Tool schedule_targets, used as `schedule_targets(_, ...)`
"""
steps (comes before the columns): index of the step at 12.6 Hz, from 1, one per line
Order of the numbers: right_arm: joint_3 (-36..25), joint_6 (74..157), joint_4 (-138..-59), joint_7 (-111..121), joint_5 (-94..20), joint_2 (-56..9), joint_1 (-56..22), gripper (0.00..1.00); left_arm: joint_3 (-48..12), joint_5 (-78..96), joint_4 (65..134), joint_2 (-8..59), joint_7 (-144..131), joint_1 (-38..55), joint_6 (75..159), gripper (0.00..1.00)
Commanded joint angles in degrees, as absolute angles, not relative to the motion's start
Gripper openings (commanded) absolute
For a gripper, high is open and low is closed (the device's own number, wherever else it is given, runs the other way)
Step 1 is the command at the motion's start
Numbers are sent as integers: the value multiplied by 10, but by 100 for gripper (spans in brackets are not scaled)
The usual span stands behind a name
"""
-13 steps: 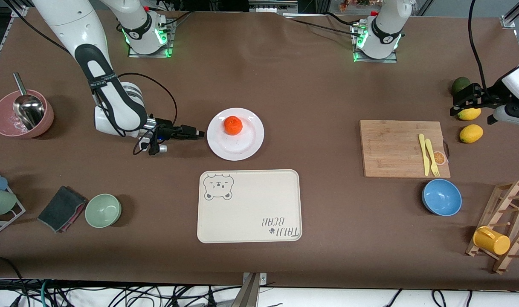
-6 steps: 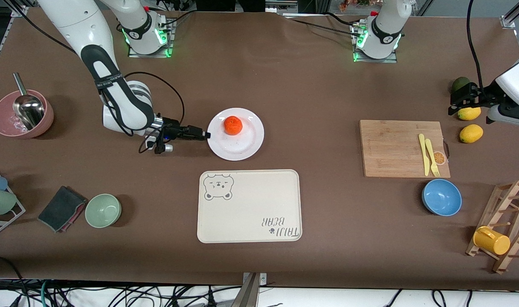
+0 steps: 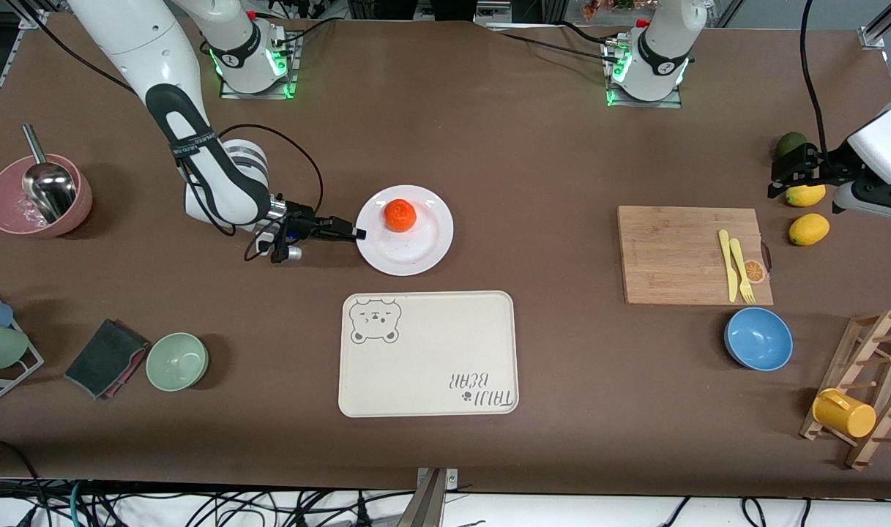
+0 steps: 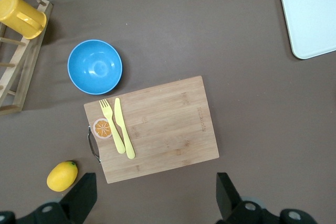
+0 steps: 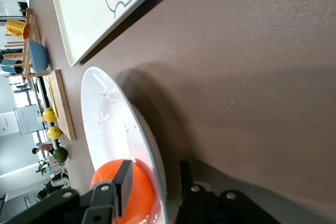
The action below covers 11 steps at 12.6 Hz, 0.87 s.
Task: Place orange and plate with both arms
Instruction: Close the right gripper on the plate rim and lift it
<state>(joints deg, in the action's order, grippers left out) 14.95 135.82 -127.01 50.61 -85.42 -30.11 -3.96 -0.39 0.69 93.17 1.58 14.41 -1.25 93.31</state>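
The white plate (image 3: 416, 247) lies mid-table, farther from the front camera than the cream tray. The orange (image 3: 400, 215) sits on it. My right gripper (image 3: 359, 233) is low at the plate's rim, on the side toward the right arm's end, and closing. In the right wrist view (image 5: 156, 174) one finger is above the plate (image 5: 110, 124) in front of the orange (image 5: 140, 195), the other under the rim. My left gripper (image 3: 774, 183) is open and empty, up over the lemons at the left arm's end. It also shows in the left wrist view (image 4: 156, 195).
A cream bear tray (image 3: 428, 359) lies nearer the camera than the plate. A cutting board (image 3: 679, 249) with yellow cutlery, a blue bowl (image 3: 758, 338), two lemons (image 3: 809, 228), a green fruit (image 3: 789, 144) and a mug rack (image 3: 844, 412) are toward the left arm's end. A pink bowl (image 3: 39, 196) and a green bowl (image 3: 176, 361) are toward the right arm's end.
My right gripper has slid along the table toward the plate until its fingers straddle the rim. The left arm has barely shifted. Plate and orange have not moved.
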Motion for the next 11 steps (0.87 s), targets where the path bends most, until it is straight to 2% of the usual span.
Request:
schedule_targets(1,160,1368,-1270,522,-872,-301,-33,39,-4,-6,927,18,163,-16,926,100)
schedule_targets(4,168,1379,-1270,522,-872,-302,-33,38,-4,-6,927,22,163,-16,927,100)
schedule_targets(6,168,1380,-1270,523,-880,-304,-33,33,-4,-6,927,22,163,-17,927,100)
schedule_targets(9,169,1380,-1270,523,-880,-305,-33,8,-4,-6,927,23,163,-16,927,100)
schedule_targets(10,171,1380,-1270,523,-881,-305,-33,2,-4,-6,927,23,163,-17,927,100)
schedule_targets(11,171,1380,-1269,523,-881,-305,-33,1,-4,-6,927,23,163,-16,927,100)
